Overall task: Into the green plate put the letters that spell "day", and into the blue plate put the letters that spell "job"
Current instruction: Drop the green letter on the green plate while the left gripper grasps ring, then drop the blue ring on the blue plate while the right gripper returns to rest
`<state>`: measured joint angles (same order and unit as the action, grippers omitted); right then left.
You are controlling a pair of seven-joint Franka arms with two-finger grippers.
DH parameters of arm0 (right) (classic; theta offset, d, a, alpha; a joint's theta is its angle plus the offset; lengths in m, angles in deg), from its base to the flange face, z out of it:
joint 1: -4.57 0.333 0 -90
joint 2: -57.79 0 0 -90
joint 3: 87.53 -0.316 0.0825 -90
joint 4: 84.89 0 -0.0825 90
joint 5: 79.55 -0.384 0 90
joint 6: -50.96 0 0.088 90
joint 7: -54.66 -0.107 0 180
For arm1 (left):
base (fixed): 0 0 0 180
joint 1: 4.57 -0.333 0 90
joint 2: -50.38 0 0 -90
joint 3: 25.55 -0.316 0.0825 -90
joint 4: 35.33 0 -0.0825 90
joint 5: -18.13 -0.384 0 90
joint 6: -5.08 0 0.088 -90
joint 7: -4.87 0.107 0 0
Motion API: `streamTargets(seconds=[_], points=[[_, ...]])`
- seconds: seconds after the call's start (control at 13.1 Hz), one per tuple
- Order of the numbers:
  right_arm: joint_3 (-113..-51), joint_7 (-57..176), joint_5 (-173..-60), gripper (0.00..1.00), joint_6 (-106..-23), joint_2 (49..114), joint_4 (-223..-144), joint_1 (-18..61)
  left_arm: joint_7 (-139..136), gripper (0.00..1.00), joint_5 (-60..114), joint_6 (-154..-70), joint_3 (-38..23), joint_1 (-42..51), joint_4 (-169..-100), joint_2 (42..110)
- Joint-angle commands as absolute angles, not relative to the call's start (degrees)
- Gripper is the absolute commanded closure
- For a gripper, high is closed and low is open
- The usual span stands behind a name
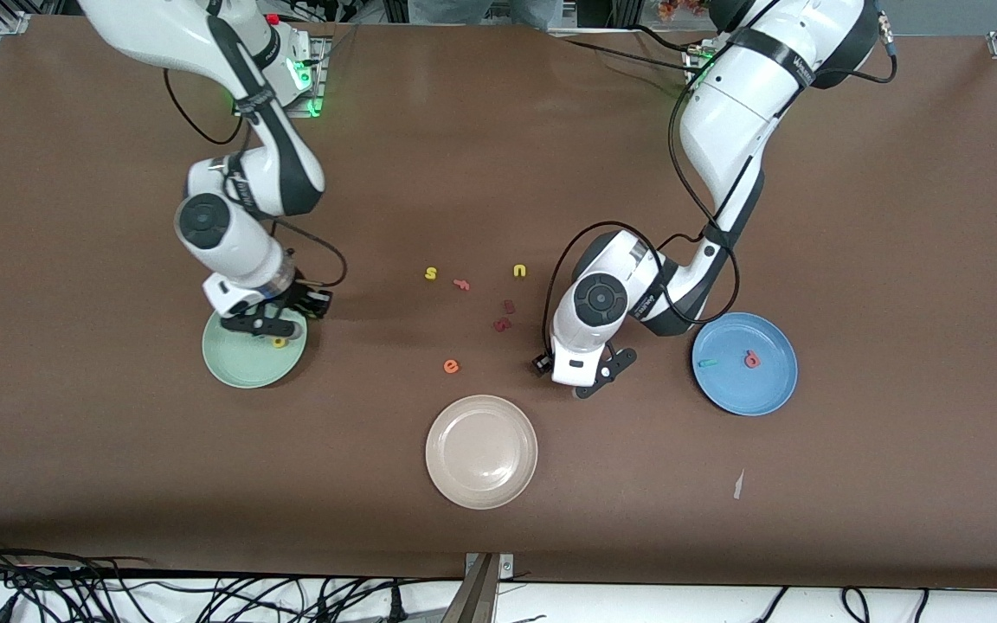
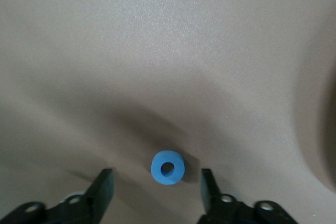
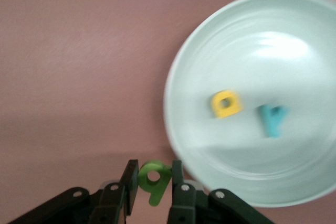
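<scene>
The right pincer (image 3: 152, 179), clamped on the green d (image 3: 154, 178), hangs at the green plate (image 3: 294, 182) rim, risking an off-plate drop, while the left pincer (image 2: 157, 187) straddles the blue o (image 2: 168, 167) on the table (image 2: 168, 51), part-open, possibly nudging it.

Green plate (image 3: 294, 182) holds yellow a (image 3: 226, 103), teal y (image 3: 273, 119); blue plate (image 1: 767, 389) holds j (image 1: 707, 363) and, seemingly, b (image 1: 752, 359).

Colours here: brown desk (image 1: 498, 156), mint-green plate (image 3: 294, 35) with a yellow a (image 3: 226, 103) and teal y (image 3: 273, 119) in it. Green d (image 3: 154, 179) sits between the black right tool (image 3: 152, 182) fingers. Blue o (image 2: 167, 168) lies between the black left tool (image 2: 157, 187) fingers. Mid-blue plate (image 1: 767, 389), beige plate (image 1: 481, 484).
</scene>
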<state>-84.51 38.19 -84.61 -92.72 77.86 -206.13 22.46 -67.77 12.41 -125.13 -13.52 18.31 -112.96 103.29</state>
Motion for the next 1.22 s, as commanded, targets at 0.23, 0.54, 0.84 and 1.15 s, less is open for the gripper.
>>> streamTargets(seconds=[0.23, 0.54, 0.84, 1.15], points=[[-83.9, 48.7, -84.6, 0.60, -91.2, 75.1, -208.5, 17.9, -68.9, 0.59, 10.5, -125.1, -14.0, 19.0, -111.2, 104.5], [-83.2, 50.6, -84.6, 0.17, -91.3, 74.9, -208.9, 17.4, -68.8, 0.80, 10.4, -125.1, -14.1, 19.4, -111.5, 104.6], [-82.7, 50.3, -84.9, 0.00, -91.2, 73.7, -208.5, 17.4, -59.2, 0.82, 7.4, -119.8, -14.0, 15.9, -111.4, 101.3], [-82.6, 50.2, -85.0, 0.00, -79.2, 67.3, -204.4, 17.4, -35.4, 0.78, 7.3, -110.4, -14.0, 7.7, -115.6, 93.1]])
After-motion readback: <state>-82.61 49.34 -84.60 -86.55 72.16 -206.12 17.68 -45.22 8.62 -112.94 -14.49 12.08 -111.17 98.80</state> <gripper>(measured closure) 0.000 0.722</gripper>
